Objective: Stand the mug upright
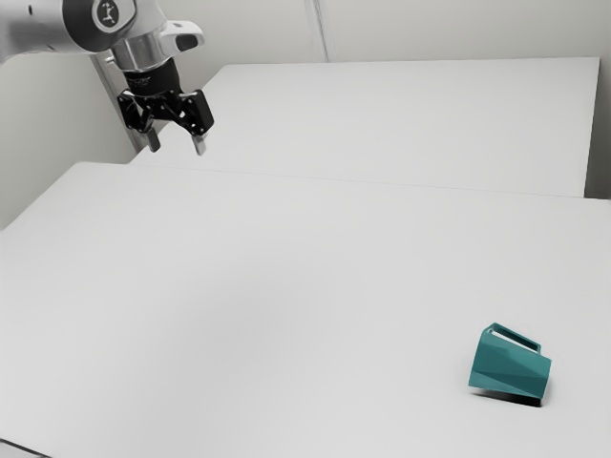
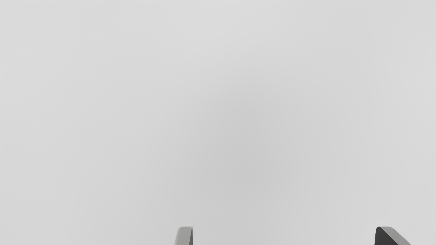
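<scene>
Jaws wide apart, nothing between them, high above the counter (image 1: 239, 286), and there's the mug (image 1: 511, 370), on its side, well away and lower! Best straddle it squarely, grip gently, lift slightly, turn base-down.

The mug (image 1: 511, 369) is teal, with flat facets and an angular loop handle. It lies on its side, handle uppermost, on the tabletop toward the exterior view's right, well apart from the far edge and from that edge's left corner.
</scene>
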Controlling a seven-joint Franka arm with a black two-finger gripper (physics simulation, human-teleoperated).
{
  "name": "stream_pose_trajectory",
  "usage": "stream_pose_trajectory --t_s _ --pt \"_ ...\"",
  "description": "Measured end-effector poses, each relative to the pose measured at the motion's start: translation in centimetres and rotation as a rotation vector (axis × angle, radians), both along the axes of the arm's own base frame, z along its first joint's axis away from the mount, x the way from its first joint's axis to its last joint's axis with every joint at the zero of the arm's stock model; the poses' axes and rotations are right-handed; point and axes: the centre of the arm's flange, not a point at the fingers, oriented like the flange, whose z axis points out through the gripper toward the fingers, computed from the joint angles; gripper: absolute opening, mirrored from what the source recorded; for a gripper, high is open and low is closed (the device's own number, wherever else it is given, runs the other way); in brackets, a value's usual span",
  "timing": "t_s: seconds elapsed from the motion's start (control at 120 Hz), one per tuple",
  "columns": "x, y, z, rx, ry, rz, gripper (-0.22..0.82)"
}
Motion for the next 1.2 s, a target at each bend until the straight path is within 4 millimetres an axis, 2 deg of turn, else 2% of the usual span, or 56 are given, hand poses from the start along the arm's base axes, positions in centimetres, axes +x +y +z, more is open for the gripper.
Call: stream_pose_trajectory --t_s 0.133,0.2,0.433,0.55,0.65,0.833,1.025,1.125,1.2 --pt "-0.1 -0.1 0.1 -0.001 -0.004 -0.002 0.58" --pt "-0.4 -0.3 -0.6 -0.014 -0.002 -0.004 0.58" --pt "-1.2 -1.9 -5.2 -0.202 -0.033 -0.053 0.58" --pt "-1.1 -3.4 -9.0 -0.356 -0.051 -0.093 0.58" --pt "-1.3 -5.0 -11.8 -0.476 -0.075 -0.135 0.58" --pt "-2.3 -9.5 -16.0 -0.621 -0.104 -0.230 0.58" --pt "-4.0 -11.9 -20.7 -0.727 -0.111 -0.263 0.58" --pt "-5.0 -14.0 -22.3 -0.773 -0.121 -0.293 0.58" --pt "-5.6 -15.7 -22.5 -0.793 -0.134 -0.328 0.57"
